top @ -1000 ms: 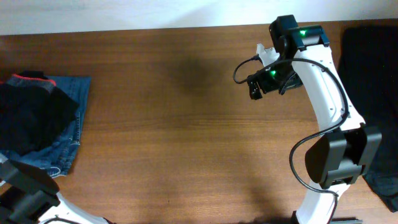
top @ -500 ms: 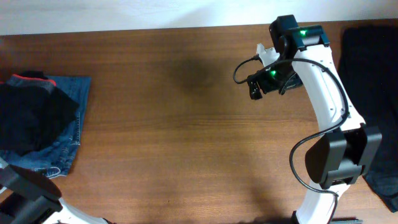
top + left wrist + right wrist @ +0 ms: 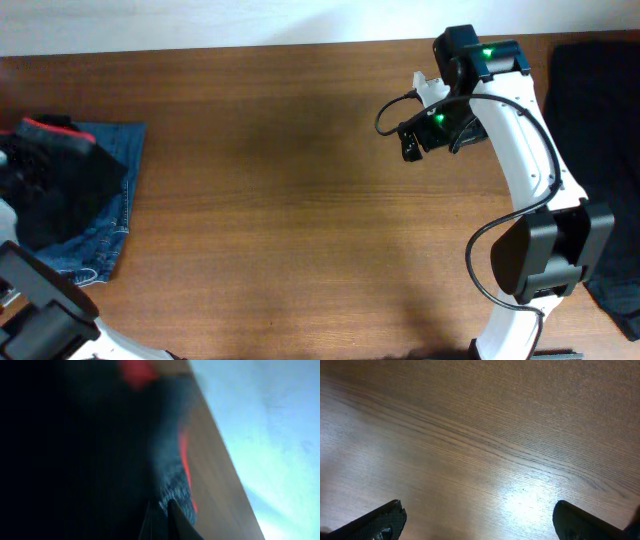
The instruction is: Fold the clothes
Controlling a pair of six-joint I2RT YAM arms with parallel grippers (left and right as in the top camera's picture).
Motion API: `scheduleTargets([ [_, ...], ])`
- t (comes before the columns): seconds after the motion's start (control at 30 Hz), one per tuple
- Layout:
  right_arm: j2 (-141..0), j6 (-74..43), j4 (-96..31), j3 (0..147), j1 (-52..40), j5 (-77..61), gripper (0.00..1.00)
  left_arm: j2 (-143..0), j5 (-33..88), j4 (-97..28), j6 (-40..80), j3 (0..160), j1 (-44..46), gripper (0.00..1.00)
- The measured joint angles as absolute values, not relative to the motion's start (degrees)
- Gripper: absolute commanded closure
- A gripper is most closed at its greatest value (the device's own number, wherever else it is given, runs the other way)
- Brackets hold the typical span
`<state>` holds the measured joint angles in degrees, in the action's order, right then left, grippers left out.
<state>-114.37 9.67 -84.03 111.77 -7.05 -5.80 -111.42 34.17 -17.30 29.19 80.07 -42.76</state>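
The clothes lie at the table's far left: black trousers (image 3: 60, 185) with a red-orange waistband (image 3: 45, 127) heaped on blue jeans (image 3: 108, 215). In the blurred left wrist view, my left gripper (image 3: 161, 506) has its fingers nearly together, held above dark fabric of the trousers (image 3: 90, 450) close to the red band (image 3: 184, 455). The left arm itself shows only at the overhead view's left edge. My right gripper (image 3: 410, 137) hangs far off at the back right. It is open (image 3: 480, 512), with only bare wood between its fingers.
A dark cloth pile (image 3: 595, 110) covers the table's right edge behind the right arm's base (image 3: 545, 255). A pale wall (image 3: 200, 20) runs along the table's far edge. Bare brown wood (image 3: 300, 200) stretches between the two arms.
The left gripper has moved in over the black trousers at the left edge. The right arm has not moved.
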Motion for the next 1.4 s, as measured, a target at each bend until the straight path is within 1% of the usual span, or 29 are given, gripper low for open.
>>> scheduleTargets([
  [0.07, -114.37, 9.69, -84.03, 111.77, -7.05, -5.80, 0.01, -111.39, 34.35, -13.91, 30.39, 75.77, -43.24, 0.81],
  [0.13, -114.37, 9.65, -84.05, 111.77, -7.05, -5.80, 0.01, -111.07, 34.59, -10.50, 31.33, 71.96, -43.88, 0.70],
  [0.33, -114.37, 9.67, -84.29, 111.77, -7.05, -5.80, 0.01, -109.23, 36.84, -7.16, 33.36, 68.16, -45.60, 0.67],
  [0.4, -114.37, 9.67, -84.31, 111.77, -7.05, -5.80, 0.01, -109.23, 38.22, -6.17, 33.67, 67.79, -46.35, 0.62],
  [0.47, -114.37, 9.65, -84.49, 111.77, -7.05, -5.80, 0.01, -109.23, 40.42, -4.12, 34.17, 67.31, -47.16, 0.53],
  [0.5, -114.37, 9.67, -84.49, 111.77, -7.05, -5.78, 0.01, -109.23, 40.80, -3.77, 34.17, 67.26, -47.31, 0.52],
  [0.53, -114.37, 9.69, -84.49, 111.77, -7.05, -5.80, 0.01, -109.23, 41.76, -2.87, 34.44, 67.20, -47.55, 0.49],
  [0.7, -114.37, 9.69, -84.44, 111.77, -7.05, -5.76, 0.01, -109.23, 45.71, 0.38, 34.83, 67.24, -48.14, 0.16],
  [0.73, -114.37, 9.67, -84.42, 111.77, -7.05, -5.58, 0.01, -109.06, 46.28, 0.56, 34.35, 67.42, -48.12, 0.03],
  [0.77, -114.37, 9.67, -84.42, 111.77, -7.05, -5.34, 0.01, -108.77, 46.70, 0.54, 34.06, 67.46, -48.07, 0.01],
  [1.03, -114.37, 9.43, -84.23, 113.91, -6.79, -3.86, 0.01, -97.54, 45.84, -0.69, 27.94, 70.57, -45.50, 0.01],
  [1.13, -114.34, 8.91, -83.81, 117.49, -6.04, -3.86, 0.01, -90.78, 43.40, -6.28, 24.84, 73.45, -42.00, 0.01],
  [1.27, -113.80, 8.34, -83.61, 121.97, -3.92, -3.88, 0.01, -82.98, 37.15, -17.04, 18.50, 77.19, -33.87, 0.01],
  [1.4, -113.01, 7.90, -83.57, 123.98, -1.98, -3.86, 0.01, -79.81, 28.93, -25.21, 12.69, 79.42, -23.94, 0.01],
])
